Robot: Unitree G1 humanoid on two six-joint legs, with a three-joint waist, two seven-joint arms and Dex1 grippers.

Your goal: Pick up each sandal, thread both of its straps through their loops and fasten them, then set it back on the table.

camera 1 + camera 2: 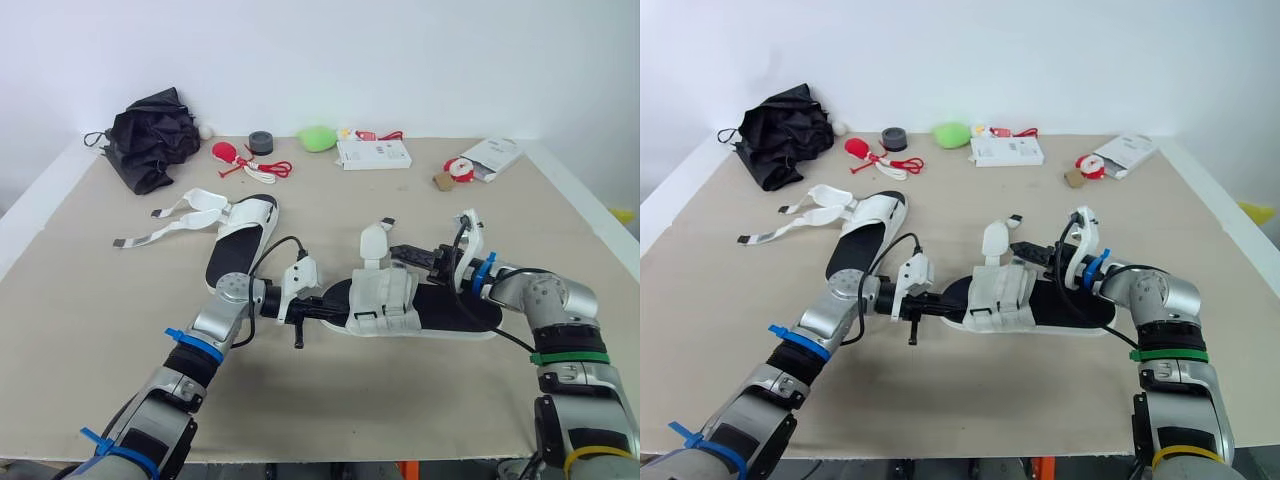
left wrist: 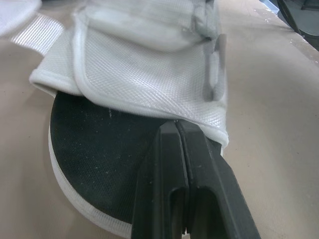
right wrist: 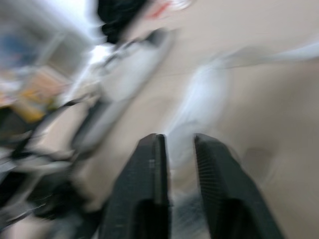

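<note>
Nearest the head camera, the left gripper (image 2: 177, 124) lies low over the toe of the near sandal (image 1: 447, 306). Its 2 fingers are pressed together with no gap, and their tips touch the edge of the white front strap (image 2: 149, 69) above the black footbed; I cannot tell whether anything is pinched.

The beige table (image 1: 100, 330) carries everything. The near sandal lies flat across its front middle, toe toward the left arm, with 1 white strap (image 1: 374, 245) standing up from it. The right gripper (image 3: 178, 142) hovers over the heel end, pointing at that raised strap, its fingers a narrow gap apart. A pale blur lines up with the gap, but contact is unclear.

The second sandal (image 1: 240, 235) rests farther back on the left, its 2 straps (image 1: 160, 225) trailing loose on the table. A black umbrella (image 1: 155, 135) sits at the far left corner. Along the back edge are a white box (image 1: 373, 153), a white packet (image 1: 495, 155), a green object (image 1: 317, 137) and a black tape roll (image 1: 261, 143).
</note>
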